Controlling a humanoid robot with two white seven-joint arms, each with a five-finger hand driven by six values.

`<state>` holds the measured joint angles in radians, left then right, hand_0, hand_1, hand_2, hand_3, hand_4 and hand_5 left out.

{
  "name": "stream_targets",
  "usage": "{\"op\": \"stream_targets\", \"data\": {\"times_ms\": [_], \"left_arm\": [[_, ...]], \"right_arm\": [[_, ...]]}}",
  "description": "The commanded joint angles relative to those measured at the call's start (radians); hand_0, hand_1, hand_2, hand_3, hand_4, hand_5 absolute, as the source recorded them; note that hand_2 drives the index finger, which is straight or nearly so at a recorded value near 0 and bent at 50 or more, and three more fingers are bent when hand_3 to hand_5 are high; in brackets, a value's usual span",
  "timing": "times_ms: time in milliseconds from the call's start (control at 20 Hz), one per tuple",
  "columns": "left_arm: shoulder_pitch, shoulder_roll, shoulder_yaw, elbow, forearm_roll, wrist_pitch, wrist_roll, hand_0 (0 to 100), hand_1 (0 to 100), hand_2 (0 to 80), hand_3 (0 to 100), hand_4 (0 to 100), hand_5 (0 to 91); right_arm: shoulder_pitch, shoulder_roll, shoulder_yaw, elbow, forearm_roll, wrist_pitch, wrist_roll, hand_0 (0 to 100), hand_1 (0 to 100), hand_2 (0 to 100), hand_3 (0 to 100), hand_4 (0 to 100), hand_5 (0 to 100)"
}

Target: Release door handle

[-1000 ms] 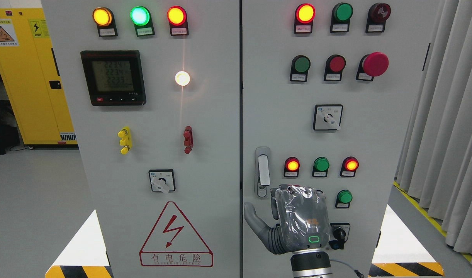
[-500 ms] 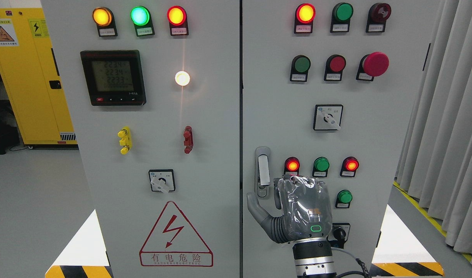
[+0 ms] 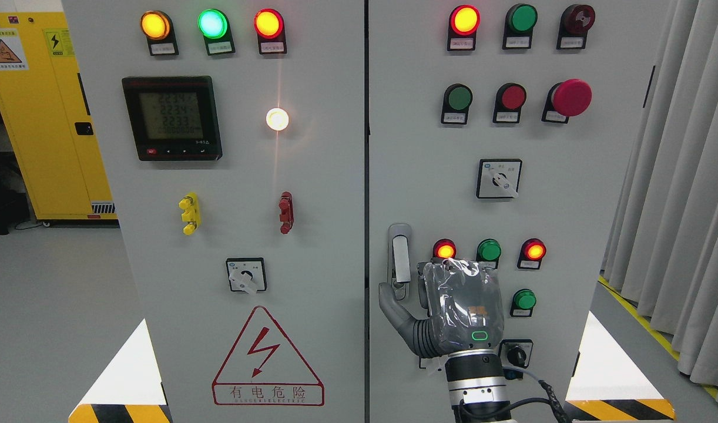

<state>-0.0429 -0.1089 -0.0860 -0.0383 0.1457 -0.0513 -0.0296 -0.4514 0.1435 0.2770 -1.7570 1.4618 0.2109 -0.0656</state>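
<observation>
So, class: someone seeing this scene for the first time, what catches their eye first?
Probably the glowing orange, green and red indicator lamps along the grey cabinet's top, and the big red mushroom-shaped stop button upper right. Next, the robot's plastic-wrapped right hand at bottom centre, just beside the silver door handle.

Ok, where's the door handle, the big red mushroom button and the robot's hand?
door handle [image 3: 401, 258]: head view, on its pale lever.
big red mushroom button [image 3: 571, 97]: head view, on its red cap.
right hand [image 3: 463, 308]: head view, on its plastic-covered back.
</observation>
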Motion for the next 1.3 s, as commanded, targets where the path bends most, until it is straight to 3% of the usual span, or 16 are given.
{"op": "stream_targets", "data": {"times_ms": [0, 1250], "left_arm": [[0.000, 0.000, 0.000, 0.000, 0.000, 0.001, 0.000, 12, 56, 0.0, 0, 0, 0.0], [0.000, 0.000, 0.000, 0.000, 0.000, 0.001, 0.000, 12, 56, 0.0, 0, 0, 0.0]], "right_arm": [[-0.006, 0.002, -0.012, 0.027, -0.004, 0.001, 0.000, 37, 32, 100, 100, 100, 100], [-0.012, 0.002, -0.024, 0.024, -0.008, 0.018, 0.000, 40, 35, 100, 100, 100, 100]]}}
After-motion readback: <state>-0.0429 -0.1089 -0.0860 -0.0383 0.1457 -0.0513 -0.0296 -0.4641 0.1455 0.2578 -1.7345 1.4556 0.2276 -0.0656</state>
